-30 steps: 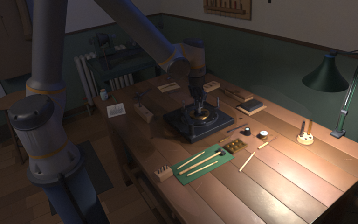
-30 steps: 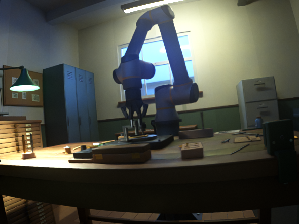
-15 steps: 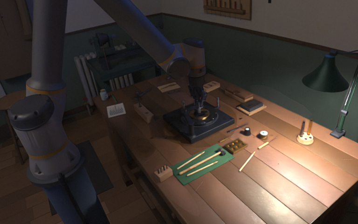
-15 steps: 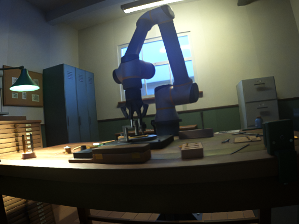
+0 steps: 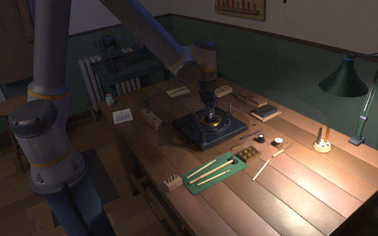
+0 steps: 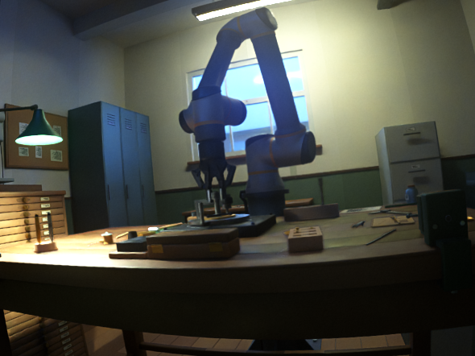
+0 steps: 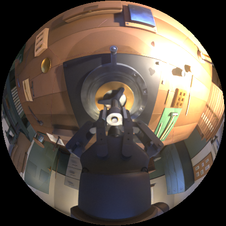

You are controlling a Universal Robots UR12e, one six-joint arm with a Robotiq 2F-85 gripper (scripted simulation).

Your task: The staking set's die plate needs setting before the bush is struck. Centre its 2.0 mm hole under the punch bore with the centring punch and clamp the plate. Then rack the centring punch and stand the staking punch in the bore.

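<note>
The centring punch (image 7: 114, 118) stands upright over the brass die plate (image 5: 210, 120) of the staking set (image 5: 209, 128), gripped at its top by my closed gripper (image 5: 209, 109). The staking set is a black base with a round steel ring, mid-bench. Its clamp lever (image 7: 113, 56) sticks out on the far side in the wrist camera. The punch's lower tip is hidden by the frame arm (image 7: 111, 96). A round pale rack (image 5: 322, 145) stands far right under the lamp. It carries a dark punch (image 5: 319, 135) and an amber one (image 5: 327, 133).
Behind the staking set lie flat wooden boxes (image 5: 252, 99) and a dark block on a board (image 5: 265, 112). A green mat (image 5: 213, 172) with a small hammer and sticks lies in front. A brass hole block (image 5: 248, 153), small pots and loose sticks lie to the right.
</note>
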